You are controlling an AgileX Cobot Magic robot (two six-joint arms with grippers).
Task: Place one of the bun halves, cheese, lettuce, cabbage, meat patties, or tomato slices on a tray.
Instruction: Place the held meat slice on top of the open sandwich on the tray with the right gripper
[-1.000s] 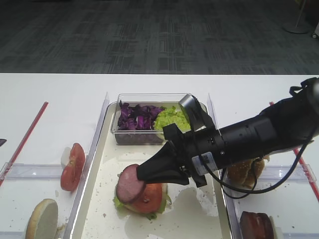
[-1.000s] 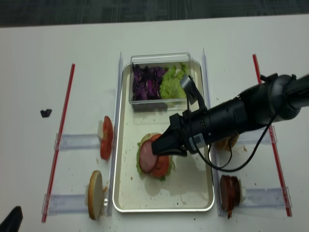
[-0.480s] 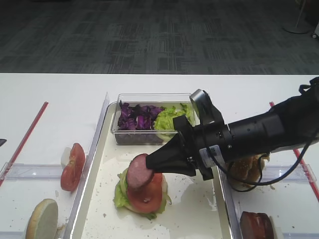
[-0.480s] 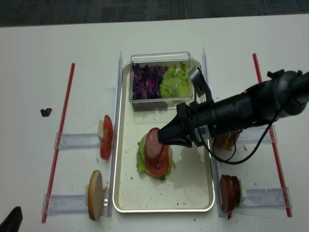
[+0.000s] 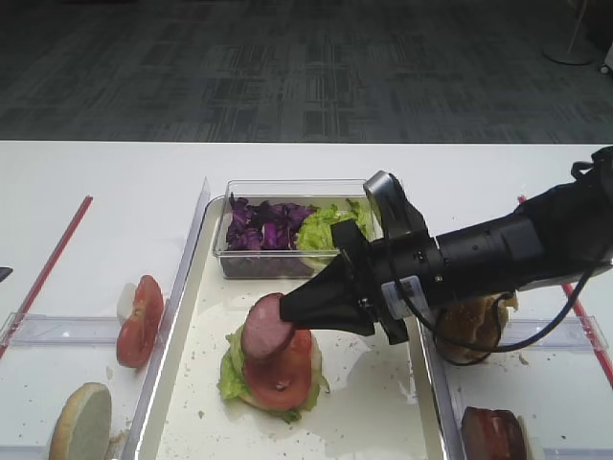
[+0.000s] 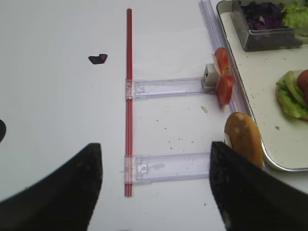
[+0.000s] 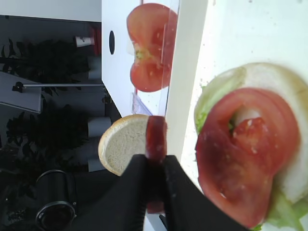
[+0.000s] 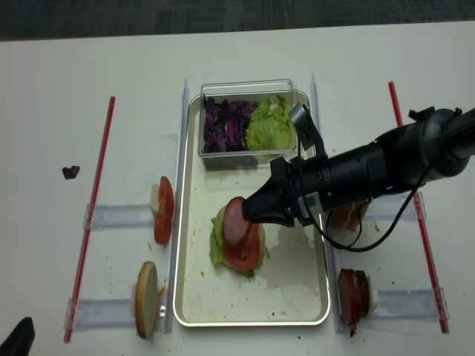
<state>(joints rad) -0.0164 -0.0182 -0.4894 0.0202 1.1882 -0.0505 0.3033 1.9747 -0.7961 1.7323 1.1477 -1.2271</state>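
Observation:
My right gripper (image 5: 292, 311) reaches in from the right, shut on a pinkish-brown meat patty (image 5: 266, 326). The patty is held on edge, its lower rim at a stack on the tray (image 5: 374, 402). That stack has a tomato slice (image 5: 284, 379) on top, then lettuce (image 5: 230, 369) and a pale bun (image 7: 269, 82) below. In the wrist view the black fingers (image 7: 183, 192) pinch the patty (image 7: 156, 137) beside the tomato slice (image 7: 245, 154). The left gripper (image 6: 154, 187) hangs open over the bare table, holding nothing.
A clear box at the tray's far end holds purple cabbage (image 5: 263, 225) and lettuce (image 5: 326, 228). Left of the tray stand a tomato slice (image 5: 139, 321) and a bun half (image 5: 81, 422) on clear holders. Right of it sit a bun (image 5: 469, 326) and meat patties (image 5: 493, 436).
Over the last second the right gripper drew back to the right and moved the patty a little way with it. It has hardly moved in the last half second.

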